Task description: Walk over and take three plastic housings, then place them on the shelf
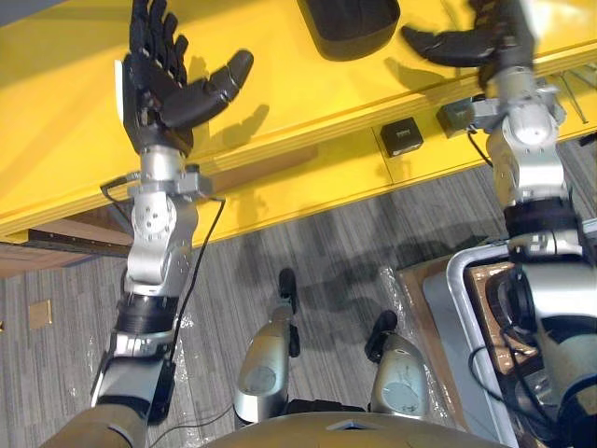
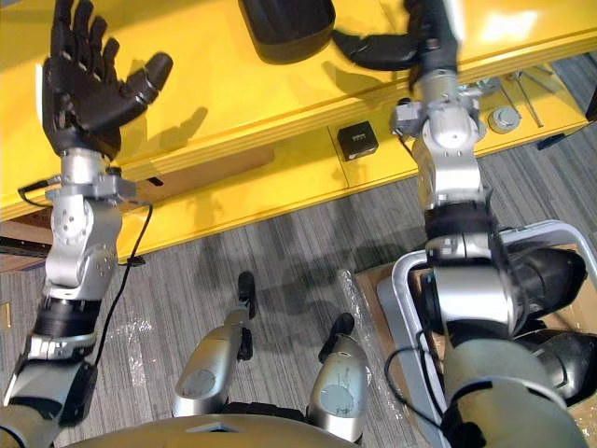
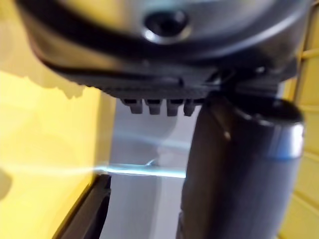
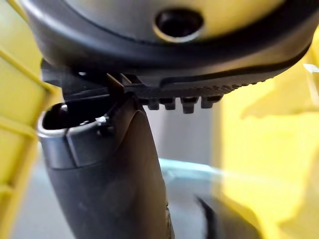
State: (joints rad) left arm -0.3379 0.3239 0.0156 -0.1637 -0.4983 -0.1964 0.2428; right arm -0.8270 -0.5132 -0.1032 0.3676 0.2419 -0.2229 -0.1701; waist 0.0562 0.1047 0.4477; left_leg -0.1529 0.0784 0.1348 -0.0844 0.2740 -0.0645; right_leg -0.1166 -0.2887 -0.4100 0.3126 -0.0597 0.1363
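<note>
Left eye view: my right hand [image 1: 474,42], wide and empty, hangs just beside the black plastic housing [image 1: 353,26]; my left hand [image 1: 159,79], likewise wide, is farther off. I should centre over it before closing.

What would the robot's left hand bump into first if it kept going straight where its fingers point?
Probably nothing: the left hand points along the bare yellow shelf to the picture's edge. The dark housing sits off to its right.
</note>
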